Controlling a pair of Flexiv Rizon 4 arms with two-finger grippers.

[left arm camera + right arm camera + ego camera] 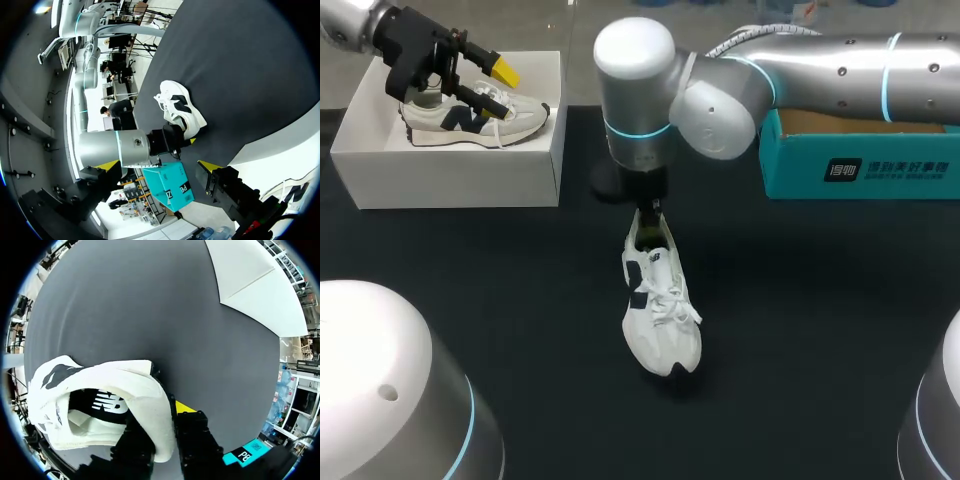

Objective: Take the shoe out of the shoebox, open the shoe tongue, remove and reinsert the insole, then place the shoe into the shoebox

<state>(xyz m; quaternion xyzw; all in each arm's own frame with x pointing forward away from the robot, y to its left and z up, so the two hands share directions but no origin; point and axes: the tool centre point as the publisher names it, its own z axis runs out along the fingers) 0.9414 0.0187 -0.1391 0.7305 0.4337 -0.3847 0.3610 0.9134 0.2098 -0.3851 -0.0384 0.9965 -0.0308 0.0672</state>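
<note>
Black tabletop [520, 300] lies open on every side of the white shoe [660, 310], which rests at its middle with the toe towards the near edge. The right gripper [167, 412] is clamped on the heel wall, and only one of its yellow tips shows. Farther back, the left gripper [159, 165] hangs with its fingers wide apart over a second shoe [470, 118] in the white shoebox [450, 175]. A teal box [860, 165] sits partly behind the right arm [820, 60].

A white sneaker [180, 106] is seen on the black table [240, 65], clasped at the heel by the right gripper [181, 138]; the fingers of the left gripper [159, 166] are spread apart.
</note>
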